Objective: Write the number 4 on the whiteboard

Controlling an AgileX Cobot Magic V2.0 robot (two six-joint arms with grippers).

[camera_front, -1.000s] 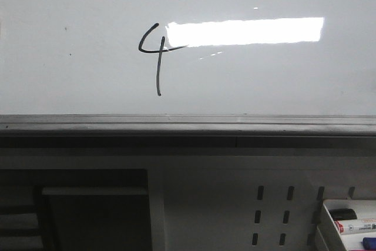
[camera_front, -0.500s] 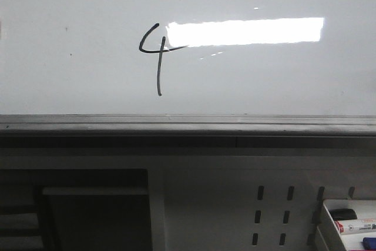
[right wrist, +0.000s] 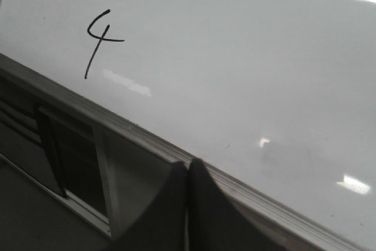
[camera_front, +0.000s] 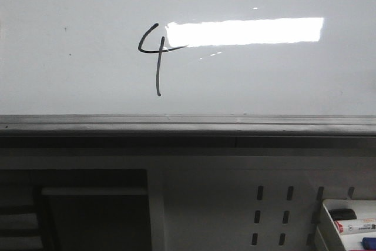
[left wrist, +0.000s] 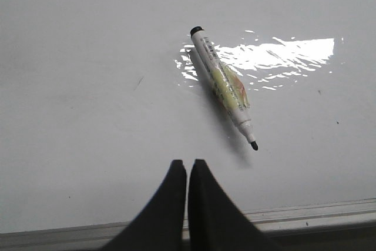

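The whiteboard [camera_front: 70, 80] fills the upper half of the front view, with a grey edge rail [camera_front: 188, 123] and a bright light reflection. A thin black number 4 [camera_front: 154, 57] is drawn on it left of the reflection; it also shows in the right wrist view [right wrist: 100, 42]. An uncapped marker [left wrist: 224, 87] lies loose on the whiteboard [left wrist: 88, 86] in the left wrist view, tip pointing toward the rail. My left gripper [left wrist: 187, 164] is shut and empty, just short of the marker. My right gripper [right wrist: 188, 164] is shut and empty over the board's edge rail [right wrist: 141, 130]. Neither gripper shows in the front view.
Below the rail stands a dark grey perforated panel with slots [camera_front: 273, 216]. A white tray with markers [camera_front: 346, 224] sits at the lower right. A dark open recess [camera_front: 94, 216] lies at the lower left, also in the right wrist view [right wrist: 64, 151].
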